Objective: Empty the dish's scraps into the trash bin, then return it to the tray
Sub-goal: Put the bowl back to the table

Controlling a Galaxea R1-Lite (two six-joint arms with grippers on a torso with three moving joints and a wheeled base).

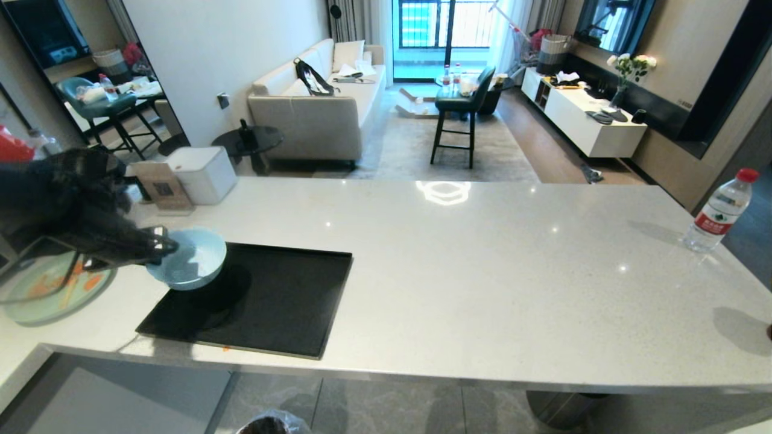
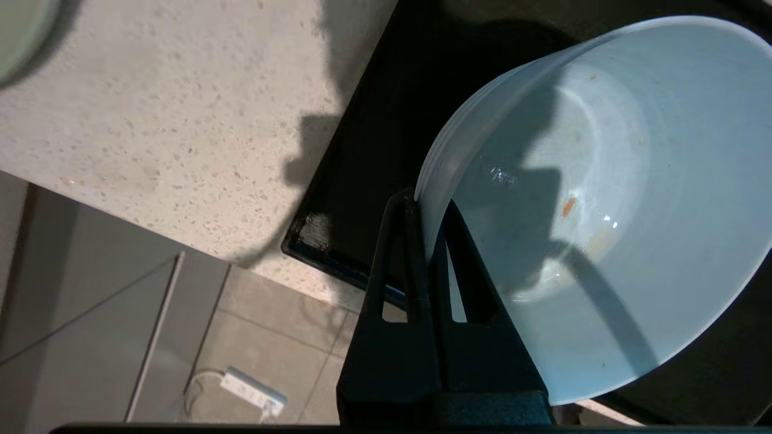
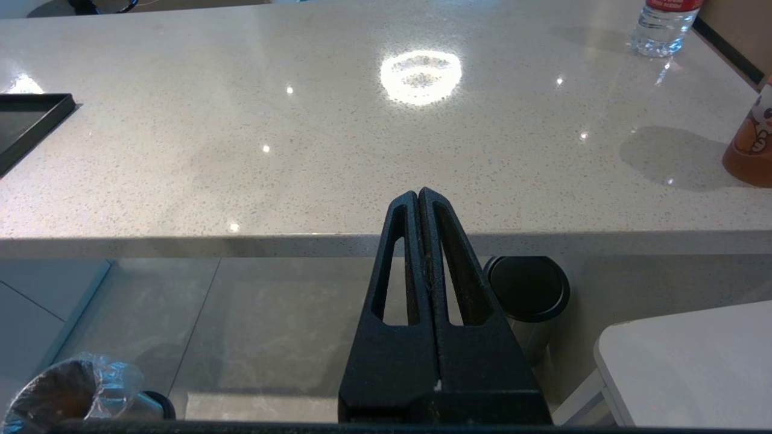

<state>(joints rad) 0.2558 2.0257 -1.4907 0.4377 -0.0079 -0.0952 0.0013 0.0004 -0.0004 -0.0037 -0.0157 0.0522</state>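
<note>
My left gripper point(image 1: 170, 246) point(image 2: 429, 208) is shut on the rim of the dish point(image 1: 192, 260) point(image 2: 615, 199), a pale-blue bowl. One finger is inside the rim and one outside. The bowl hangs slightly tilted over the left end of the black tray point(image 1: 289, 301) point(image 2: 368, 120), casting a shadow on it. Of the scraps, only a small orange speck point(image 2: 567, 207) and faint smears show inside. The trash bin point(image 1: 271, 424) point(image 3: 66, 395), with its clear liner, stands on the floor below the counter's near edge. My right gripper point(image 3: 418, 194) is shut and empty, parked higher than the counter top.
A pale-green plate point(image 1: 36, 301) with orange pieces lies left of the tray. A white box point(image 1: 202, 175) and a brown box point(image 1: 160, 187) stand behind it. A water bottle point(image 1: 721, 211) stands far right. A black-lidded steel bin point(image 3: 528, 289) and a white table point(image 3: 693, 367) are below.
</note>
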